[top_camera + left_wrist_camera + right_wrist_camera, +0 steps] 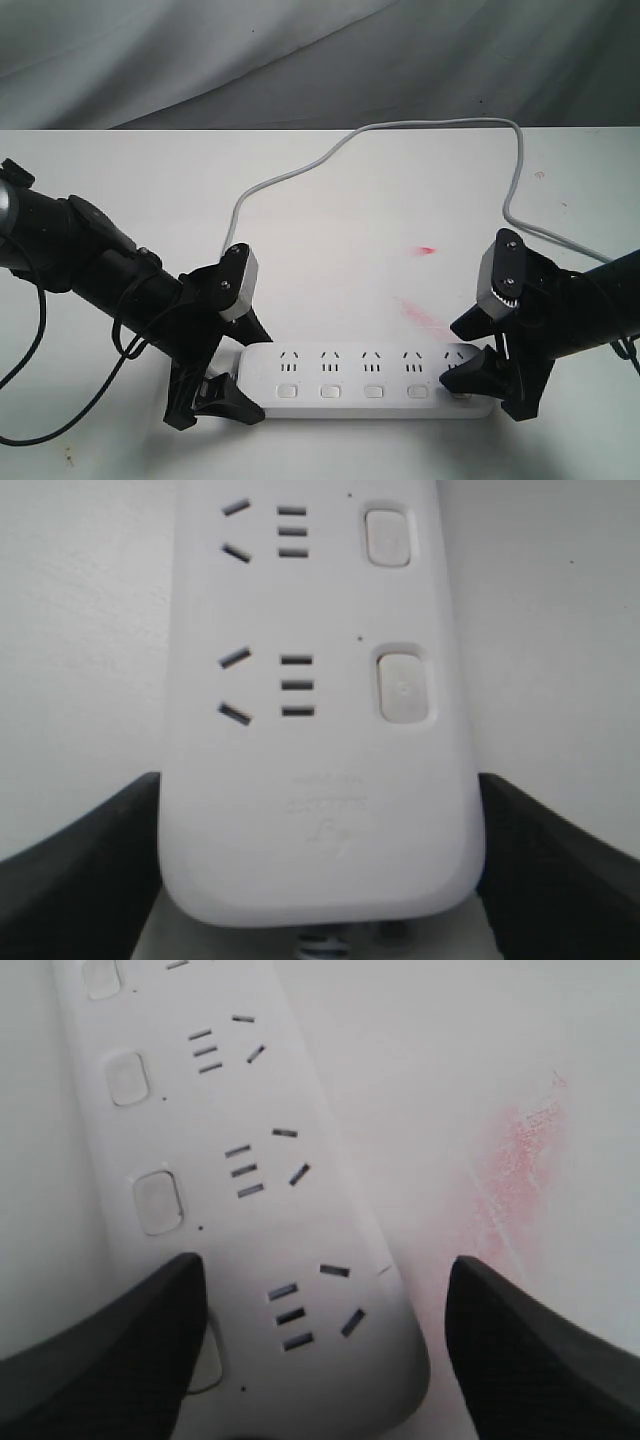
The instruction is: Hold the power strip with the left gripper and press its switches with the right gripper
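Left gripper (pixel 320 792) fingers (pixel 90 870) were clenched on the power strip (pixel 370 380), one against each long side at its 9 o'clock end. Right gripper (pixel 325 1275) fingers were spread. One finger (pixel 120 1360) overlapped the end button of the switches (pixel 374 391) at the 3 o'clock end, contact not determinable, while the other hung over bare table (pixel 330 220). The strip lay flat at the table's 6 o'clock edge, sockets up. The cord (pixel 380 135) looped toward 12 o'clock. A red smear (pixel 520 1160) lay just beside the strip at 1 o'clock.
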`<state>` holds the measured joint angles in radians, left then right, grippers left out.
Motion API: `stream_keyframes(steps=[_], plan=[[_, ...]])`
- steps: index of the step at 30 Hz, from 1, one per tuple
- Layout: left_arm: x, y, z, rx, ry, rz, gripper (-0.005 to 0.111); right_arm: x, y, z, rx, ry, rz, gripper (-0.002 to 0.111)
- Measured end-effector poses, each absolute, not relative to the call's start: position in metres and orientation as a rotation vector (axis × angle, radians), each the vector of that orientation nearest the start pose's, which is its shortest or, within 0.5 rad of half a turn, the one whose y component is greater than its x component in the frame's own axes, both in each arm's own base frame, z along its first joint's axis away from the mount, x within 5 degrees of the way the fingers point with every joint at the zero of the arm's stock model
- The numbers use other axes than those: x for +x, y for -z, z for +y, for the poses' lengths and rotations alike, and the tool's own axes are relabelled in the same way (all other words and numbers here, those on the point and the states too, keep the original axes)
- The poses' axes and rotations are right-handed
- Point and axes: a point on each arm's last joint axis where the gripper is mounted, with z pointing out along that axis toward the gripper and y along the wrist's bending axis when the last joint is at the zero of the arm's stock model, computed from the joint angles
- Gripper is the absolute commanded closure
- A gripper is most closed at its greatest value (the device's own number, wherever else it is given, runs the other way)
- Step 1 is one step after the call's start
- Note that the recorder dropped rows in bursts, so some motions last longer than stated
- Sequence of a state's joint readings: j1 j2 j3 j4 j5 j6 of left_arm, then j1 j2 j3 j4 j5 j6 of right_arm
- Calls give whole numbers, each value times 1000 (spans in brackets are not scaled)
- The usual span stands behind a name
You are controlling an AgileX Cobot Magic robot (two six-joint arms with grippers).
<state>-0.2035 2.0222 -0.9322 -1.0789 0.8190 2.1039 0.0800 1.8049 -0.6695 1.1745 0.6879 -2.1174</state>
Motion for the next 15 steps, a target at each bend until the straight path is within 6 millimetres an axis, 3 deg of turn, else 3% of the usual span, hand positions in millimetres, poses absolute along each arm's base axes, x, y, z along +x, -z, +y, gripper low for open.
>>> stream_keyframes(steps=[15], plan=[[300,-91,-122,1724,776,1969,55,257,-110,71,-1370,-615,2273,45]])
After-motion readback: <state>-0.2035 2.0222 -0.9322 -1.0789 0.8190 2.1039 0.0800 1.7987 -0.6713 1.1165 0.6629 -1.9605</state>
